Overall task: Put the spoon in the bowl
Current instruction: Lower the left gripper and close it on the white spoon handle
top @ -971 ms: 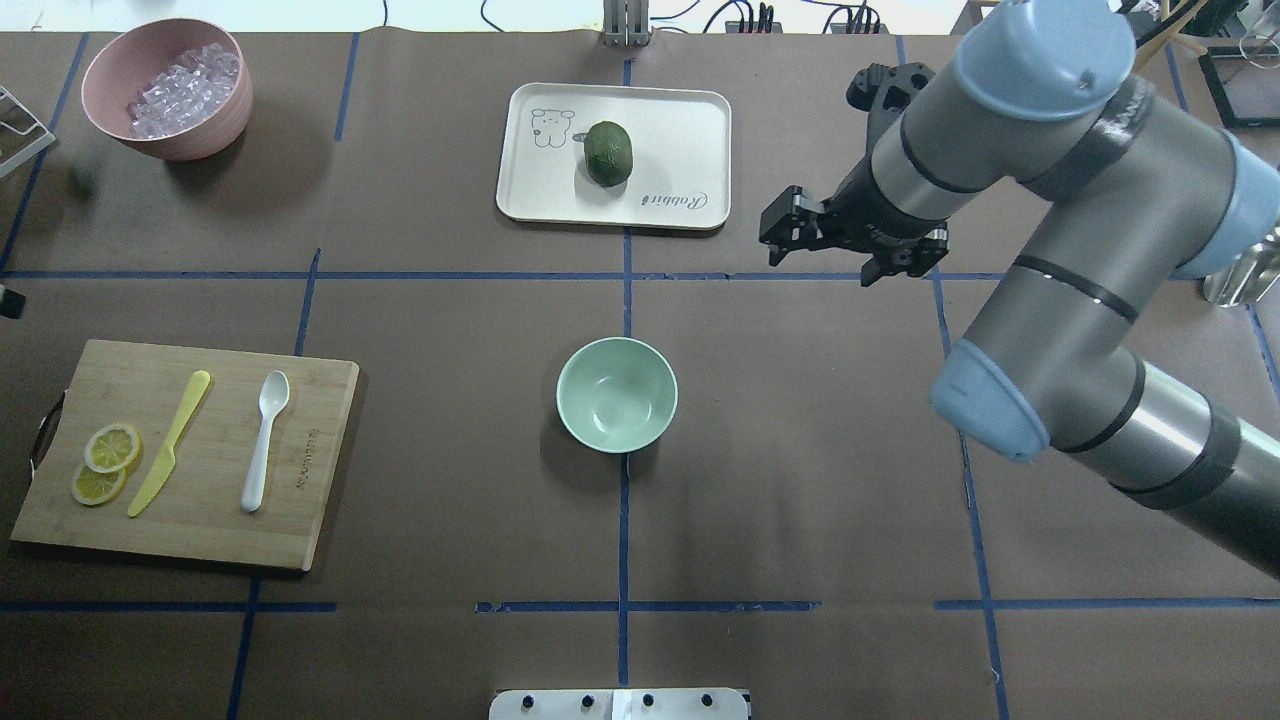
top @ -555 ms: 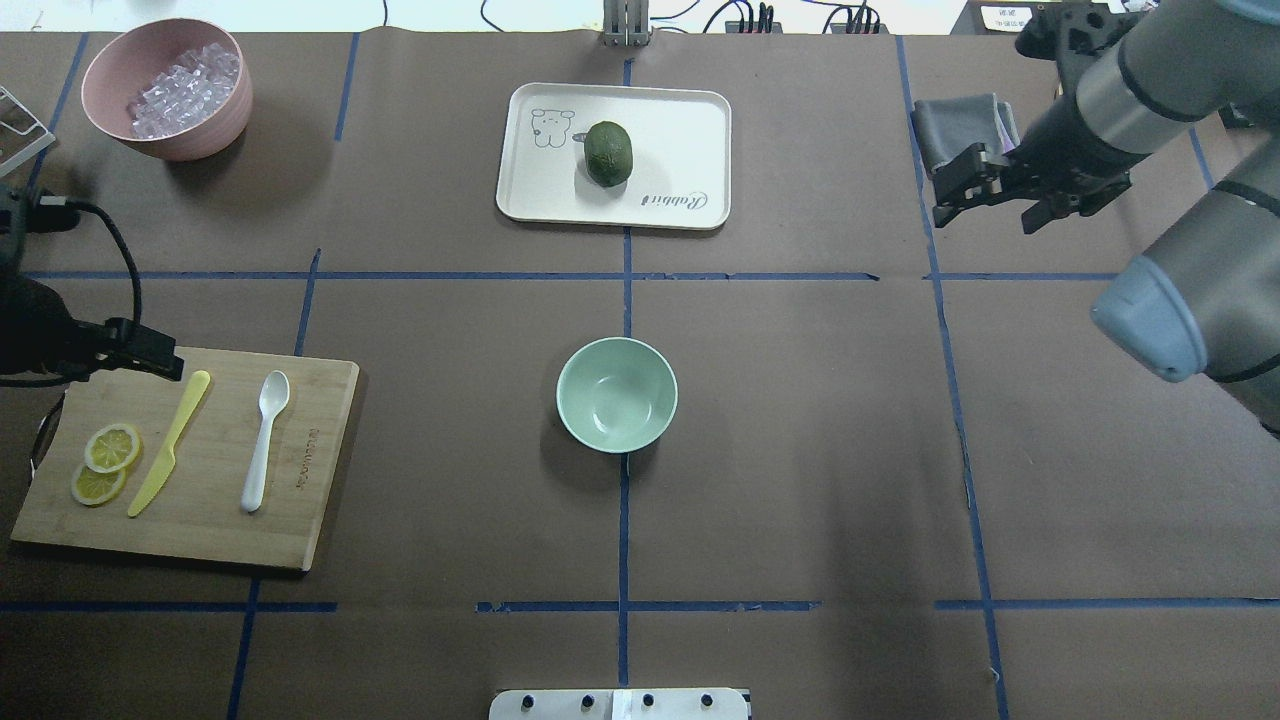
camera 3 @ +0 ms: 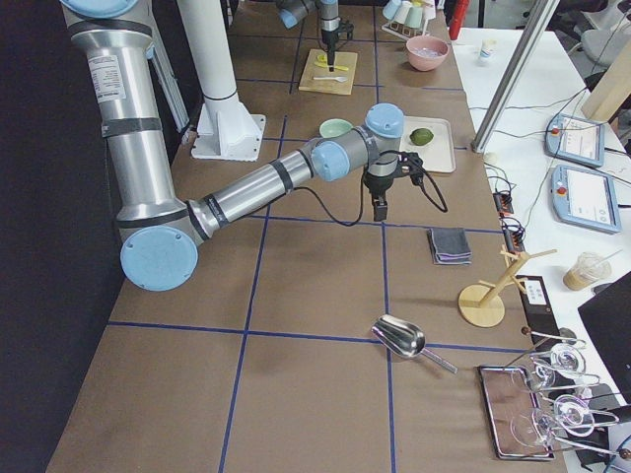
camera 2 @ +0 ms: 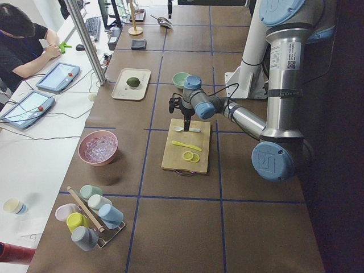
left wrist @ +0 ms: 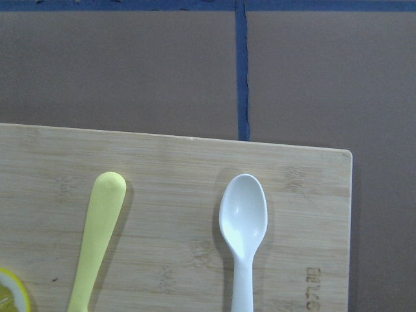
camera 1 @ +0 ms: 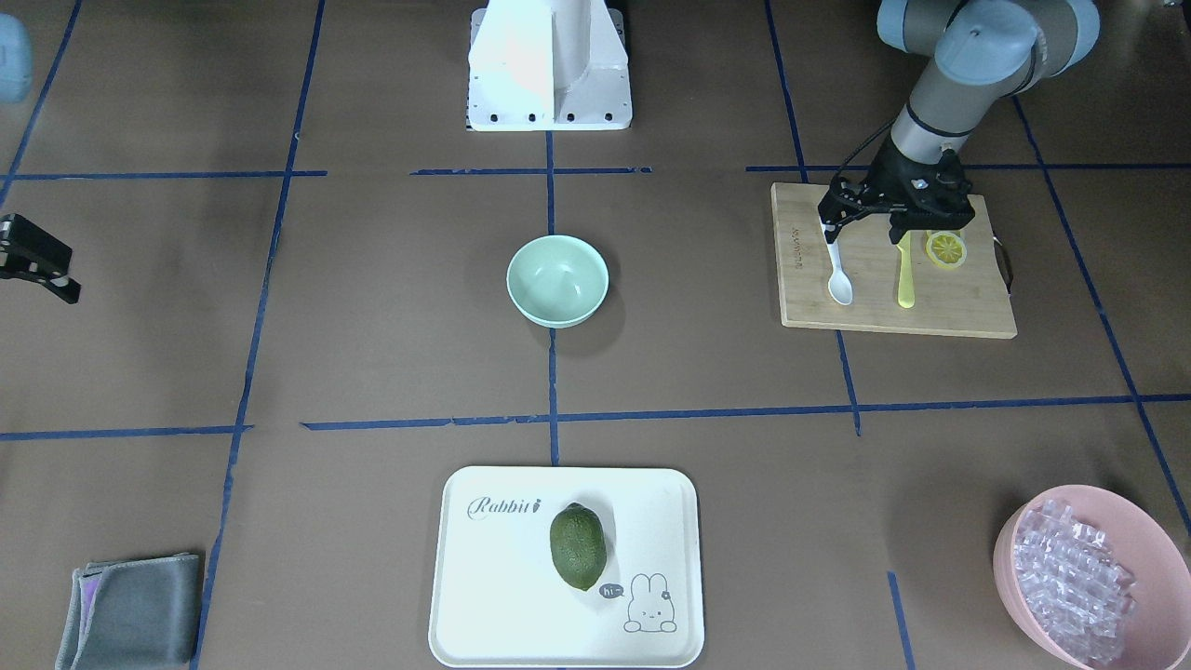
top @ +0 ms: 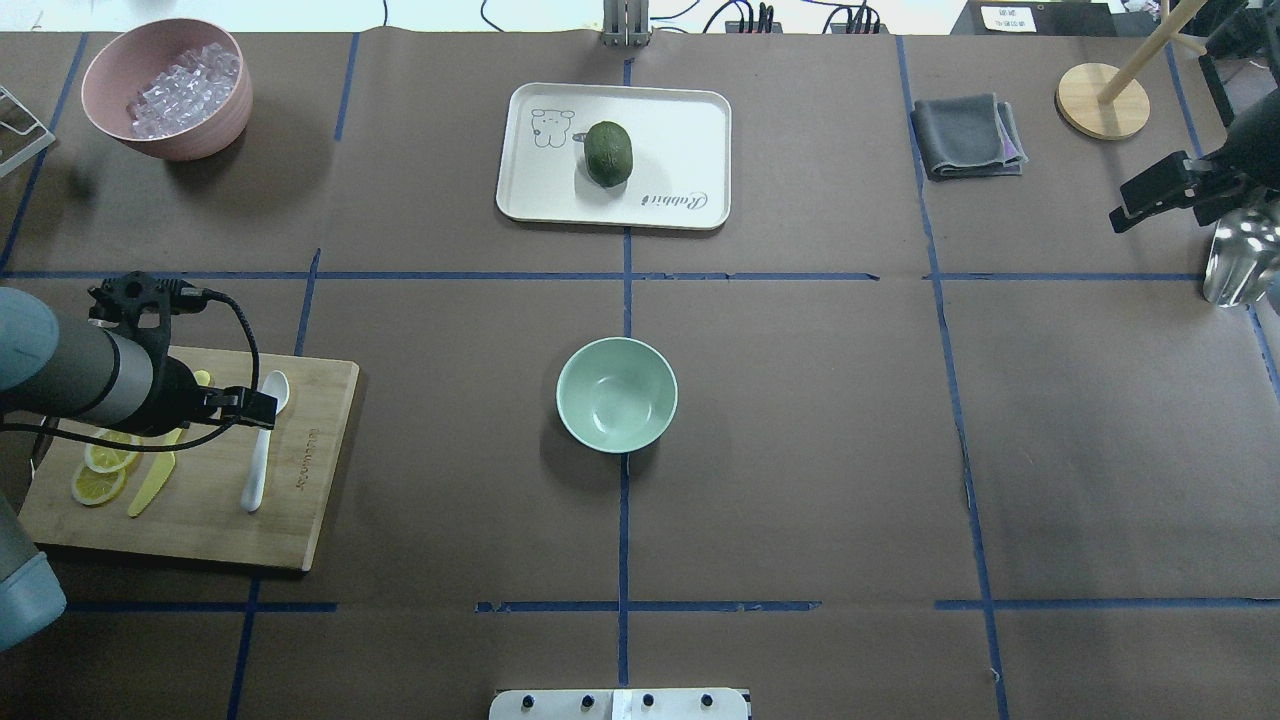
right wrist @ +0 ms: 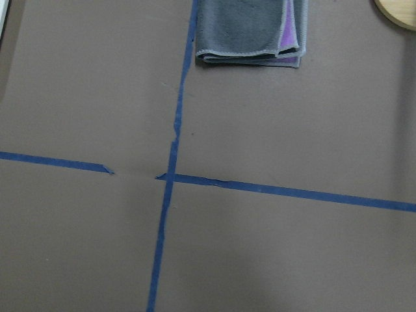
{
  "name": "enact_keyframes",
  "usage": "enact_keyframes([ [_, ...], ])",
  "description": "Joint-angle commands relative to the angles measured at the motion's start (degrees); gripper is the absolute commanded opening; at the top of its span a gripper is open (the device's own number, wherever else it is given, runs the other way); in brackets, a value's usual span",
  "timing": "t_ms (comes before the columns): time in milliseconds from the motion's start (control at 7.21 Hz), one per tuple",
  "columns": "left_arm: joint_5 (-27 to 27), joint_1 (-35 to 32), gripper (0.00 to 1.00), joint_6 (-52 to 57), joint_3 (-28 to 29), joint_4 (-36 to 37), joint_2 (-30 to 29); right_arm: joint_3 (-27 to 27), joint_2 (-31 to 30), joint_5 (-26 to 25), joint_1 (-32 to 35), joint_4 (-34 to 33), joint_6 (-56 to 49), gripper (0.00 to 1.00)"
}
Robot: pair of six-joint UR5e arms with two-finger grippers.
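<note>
The white spoon [top: 262, 450] lies on the wooden cutting board [top: 305, 500] at the table's left, scoop toward the far side; it also shows in the front view [camera 1: 838, 279] and the left wrist view [left wrist: 243, 221]. The mint-green bowl [top: 616, 394] stands empty at the table's middle [camera 1: 557, 280]. My left gripper [top: 235, 408] hovers open above the board, over the spoon's handle and the yellow knife [top: 150, 485]; it holds nothing [camera 1: 865, 234]. My right gripper [top: 1150, 200] is open and empty at the table's far right edge [camera 1: 37, 261].
Two lemon slices [top: 100, 470] lie left of the knife. A pink bowl of clear cubes [top: 165, 90] stands back left. A white tray [top: 680, 130] with a green fruit [top: 608, 153] is behind the bowl. A grey cloth [top: 965, 135], a wooden stand [top: 1100, 100] and a metal scoop [top: 1235, 260] are back right.
My left arm has come in from the left and now hangs over the board by the spoon. My right arm has drawn back from the tray's side to the table's right edge.
</note>
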Motion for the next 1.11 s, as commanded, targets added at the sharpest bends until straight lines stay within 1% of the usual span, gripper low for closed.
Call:
enact_keyframes([
  [0,0.3,0.8,0.94,-0.1,3.4,-0.3,-2.1,-0.1,-1.4,0.0,1.5,0.1,-2.4,1.00],
  [555,0.2,1.7,0.86,0.0,5.4,-0.4,-3.7,-0.1,-1.4,0.0,1.8,0.1,-2.4,1.00],
  [693,0.1,1.7,0.82,0.0,5.4,-0.4,-3.7,-0.1,-1.4,0.0,1.9,0.1,-2.4,1.00],
  [971,0.1,1.7,0.70,-0.1,5.4,-0.4,-3.7,-0.1,-1.4,-0.1,1.9,0.0,-2.4,1.00],
])
